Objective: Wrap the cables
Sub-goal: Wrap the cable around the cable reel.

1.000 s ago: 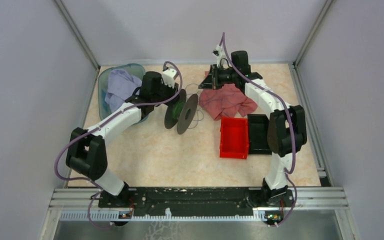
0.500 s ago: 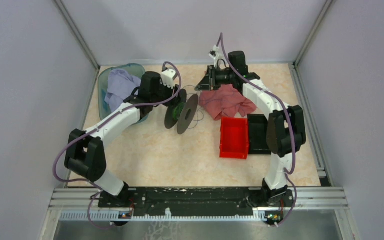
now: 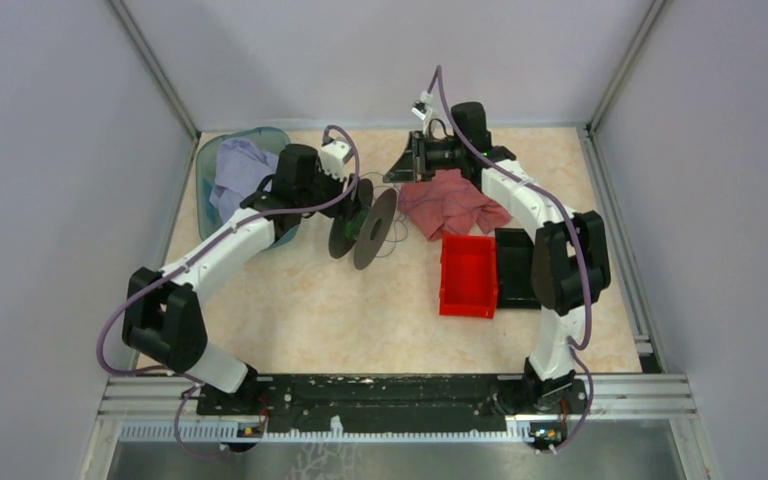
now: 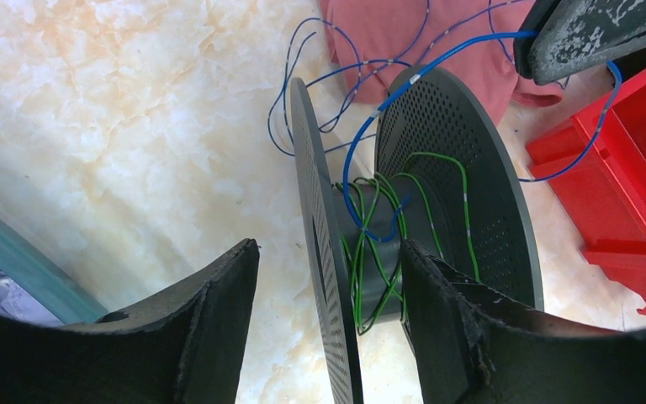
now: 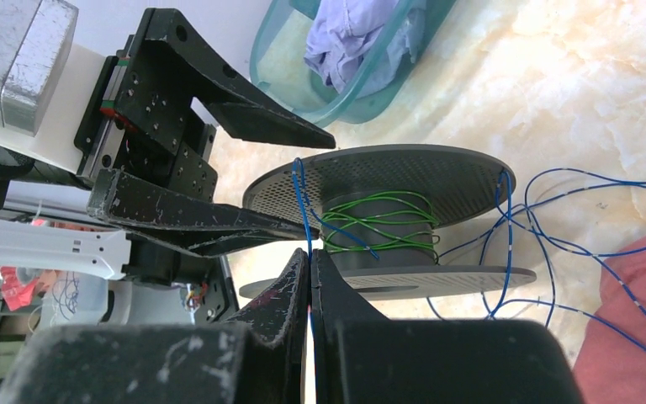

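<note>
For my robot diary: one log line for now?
left jaws: open, astride spool flange | right jaws: shut on blue wire | green wire: on spool

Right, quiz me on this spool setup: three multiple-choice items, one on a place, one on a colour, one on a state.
1. The lavender cloth lies: A in the teal tub; B in a cardboard box; C on a shelf.
2. The wound cable on the spool is: A white; B green; C orange.
3. The right gripper is: A wide open; B shut on the blue cable; C shut on a cloth.
Answers: A, the cloth sits inside the tub's rim; B, green turns wrap the core; B, its fingers pinch the blue strand.
</note>
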`<action>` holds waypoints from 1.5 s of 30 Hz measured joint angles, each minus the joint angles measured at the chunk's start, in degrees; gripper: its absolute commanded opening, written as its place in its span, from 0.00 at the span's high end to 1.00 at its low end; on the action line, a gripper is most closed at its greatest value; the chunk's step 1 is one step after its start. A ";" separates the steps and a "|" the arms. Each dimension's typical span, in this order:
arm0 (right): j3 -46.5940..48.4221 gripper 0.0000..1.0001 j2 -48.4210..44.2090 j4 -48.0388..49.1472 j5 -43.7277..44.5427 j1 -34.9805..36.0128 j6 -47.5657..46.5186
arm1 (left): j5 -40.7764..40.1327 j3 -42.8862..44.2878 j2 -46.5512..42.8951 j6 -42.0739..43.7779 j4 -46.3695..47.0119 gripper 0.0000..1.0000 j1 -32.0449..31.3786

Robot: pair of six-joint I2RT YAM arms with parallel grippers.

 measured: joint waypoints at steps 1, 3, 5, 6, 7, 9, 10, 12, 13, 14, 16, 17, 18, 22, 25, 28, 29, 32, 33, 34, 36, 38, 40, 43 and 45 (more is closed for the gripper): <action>0.00 1.00 0.00 0.02 0.00 0.07 -0.02 | 0.02 -0.02 -0.09 0.00 -0.44 0.33 0.00; 0.00 1.00 0.00 0.00 0.09 0.11 -0.04 | 0.02 -0.02 -0.33 0.17 -1.42 0.33 0.00; 0.00 1.00 0.00 0.02 0.20 0.11 -0.07 | 0.02 -0.02 -0.52 0.42 -2.05 0.33 0.00; 0.00 1.00 0.00 0.04 0.26 0.11 -0.07 | 0.02 -0.02 -0.63 0.50 -2.43 0.32 0.00; 0.00 1.00 0.00 0.07 0.28 0.11 -0.04 | 0.04 -0.02 -0.74 0.63 -2.71 0.32 0.00; 0.00 1.00 0.00 0.09 0.31 0.11 -0.04 | 0.13 -0.11 -1.05 0.76 -2.99 0.31 0.00; 0.00 1.00 0.00 0.13 0.31 0.13 -0.04 | 0.22 -0.13 -1.20 0.83 -3.17 0.30 0.00; 0.00 1.00 0.00 0.35 0.33 0.15 -0.04 | 0.39 -0.13 -1.44 0.85 -3.37 0.29 0.00; 0.00 1.00 0.00 0.42 0.35 0.20 -0.04 | 0.46 -0.13 -1.46 0.85 -3.37 0.28 0.00; 0.00 1.00 0.00 0.46 0.42 0.26 -0.04 | 0.48 -0.13 -1.46 0.85 -3.37 0.27 0.00; 0.00 1.00 0.02 0.44 0.50 0.48 -0.04 | 0.50 -0.13 -1.46 0.83 -3.37 0.25 0.00; 0.00 1.00 0.02 0.44 0.52 0.55 -0.04 | 0.50 -0.13 -1.46 0.81 -3.32 0.24 0.00; 0.00 1.00 0.02 0.46 0.55 0.66 -0.04 | 0.50 -0.11 -1.46 0.79 -3.30 0.24 0.00; 0.00 1.00 0.02 0.44 0.68 0.76 -0.07 | 0.42 -0.11 -1.46 0.48 -3.13 0.24 0.00; 0.00 1.00 0.02 0.44 0.83 0.76 -0.07 | -0.04 -0.11 -1.38 0.26 -2.27 0.24 0.00; 0.00 1.00 0.02 0.46 0.92 0.76 -0.07 | -0.70 -0.04 -0.98 -0.20 -1.09 0.23 0.00; 0.00 1.00 0.02 0.44 0.94 0.76 -0.07 | -0.90 0.02 -0.74 -0.35 -0.72 0.23 0.00; 0.00 1.00 0.04 0.44 0.94 0.76 -0.07 | -1.64 0.13 0.11 -0.76 0.59 0.23 0.00; 0.00 1.00 0.04 0.44 0.96 0.76 -0.09 | -1.88 0.15 0.33 -0.94 0.92 0.23 0.00; 0.00 1.00 0.04 0.44 0.96 0.76 -0.09 | -2.19 0.17 0.57 -1.11 1.27 0.23 0.00; 0.00 1.00 0.07 0.44 0.94 0.79 -0.11 | -2.75 0.22 0.98 -1.38 1.70 0.24 0.00; 0.00 1.00 0.07 0.44 0.96 0.79 -0.13 | -3.28 0.24 1.36 -1.57 2.45 0.24 0.00; 0.00 1.00 0.09 0.44 0.94 0.85 -0.13 | -3.85 0.35 1.75 -1.60 3.15 0.24 0.00; 0.00 1.00 0.24 0.44 0.94 0.98 -0.15 | -4.81 0.52 2.40 -1.66 4.13 0.25 0.00; 0.00 1.00 0.39 0.42 0.96 1.14 -0.33 | -5.40 0.66 2.78 -1.75 4.50 0.26 0.00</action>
